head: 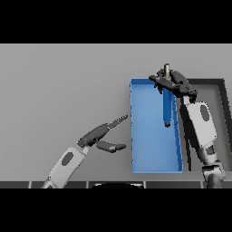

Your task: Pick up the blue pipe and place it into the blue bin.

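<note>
The blue bin lies right of centre on the grey table, long side running away from me. My right hand hovers over the bin's far right corner, fingers curled round the blue pipe. The pipe lies nearly level in the hand, its grey tip poking out beyond the fingers and its near end inside the bin's outline. My left hand rests open just left of the bin, fingers straight and pointing toward the bin's left wall, holding nothing.
A dark tray with a raised rim sits right of the bin, partly behind my right arm. Bare grey table spreads to the left and far side.
</note>
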